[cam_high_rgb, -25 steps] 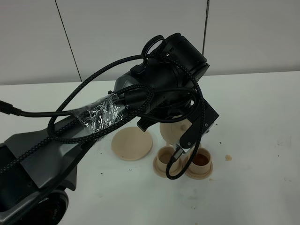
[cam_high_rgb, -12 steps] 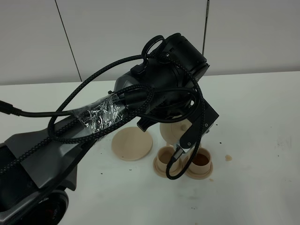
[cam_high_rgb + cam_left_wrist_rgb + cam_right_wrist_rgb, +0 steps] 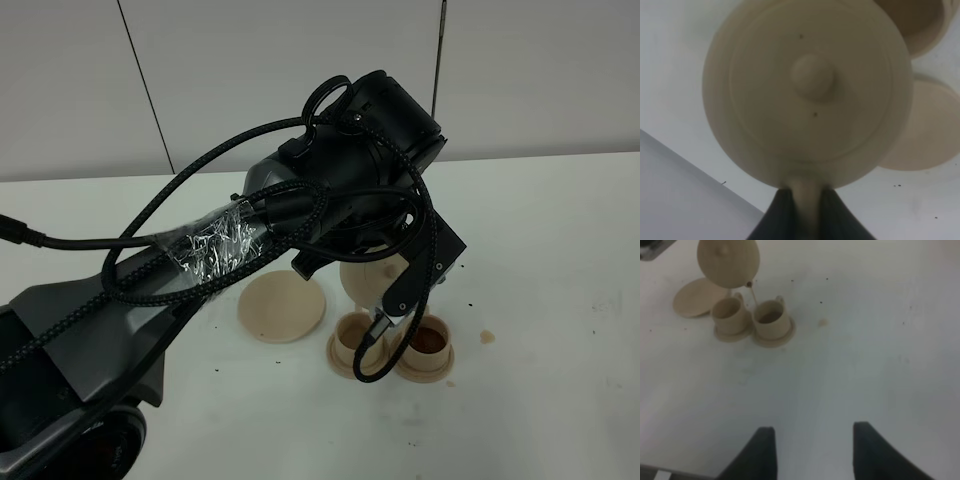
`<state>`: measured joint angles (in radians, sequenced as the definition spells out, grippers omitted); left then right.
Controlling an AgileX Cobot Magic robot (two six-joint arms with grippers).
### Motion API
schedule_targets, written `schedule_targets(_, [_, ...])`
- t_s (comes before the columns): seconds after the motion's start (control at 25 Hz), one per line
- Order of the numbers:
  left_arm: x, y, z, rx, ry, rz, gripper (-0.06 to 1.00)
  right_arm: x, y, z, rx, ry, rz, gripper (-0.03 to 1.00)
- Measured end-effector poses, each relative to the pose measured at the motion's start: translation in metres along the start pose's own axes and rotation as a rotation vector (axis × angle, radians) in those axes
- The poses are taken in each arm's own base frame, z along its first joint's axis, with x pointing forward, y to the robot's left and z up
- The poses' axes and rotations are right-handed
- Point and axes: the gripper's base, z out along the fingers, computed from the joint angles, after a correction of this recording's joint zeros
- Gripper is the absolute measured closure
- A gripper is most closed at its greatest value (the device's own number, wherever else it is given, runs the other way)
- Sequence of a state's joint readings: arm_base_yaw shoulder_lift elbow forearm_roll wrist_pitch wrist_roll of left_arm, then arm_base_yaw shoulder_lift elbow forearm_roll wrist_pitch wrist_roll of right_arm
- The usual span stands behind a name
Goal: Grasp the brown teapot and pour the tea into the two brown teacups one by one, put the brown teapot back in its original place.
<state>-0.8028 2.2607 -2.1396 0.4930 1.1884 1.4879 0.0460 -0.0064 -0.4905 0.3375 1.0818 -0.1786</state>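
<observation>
Wide bare table (image 3: 560, 300) is lying right of the two brown teacups (image 3: 356, 340). The left arm is reaching in from the near left, its left gripper (image 3: 807, 202) clamping the handle of the brown teapot (image 3: 807, 95), which is tilting above the cups beside the flat saucer (image 3: 282, 305). The right gripper (image 3: 812, 450) is hanging with its fingers spread, grasping nothing.

One brown teapot (image 3: 810, 90). Two brown teacups: first teacup (image 3: 352, 335), second teacup (image 3: 430, 342) at its three o'clock. Two small saucers, apparently: first saucer (image 3: 338, 359), second saucer (image 3: 425, 373). One wide saucer (image 3: 282, 308) at the cups' nine o'clock. One brown stain (image 3: 486, 337) at three o'clock.
</observation>
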Motion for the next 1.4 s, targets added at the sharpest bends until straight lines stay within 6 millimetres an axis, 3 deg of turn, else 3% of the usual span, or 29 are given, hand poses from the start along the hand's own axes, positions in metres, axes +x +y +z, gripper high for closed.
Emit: schedule_targets(1.4, [-0.0064, 0.0023, -0.0059, -0.019, 0.053, 0.040, 0.77, 0.0000, 0.0000, 0.0000, 0.000, 0.000, 0.000, 0.62])
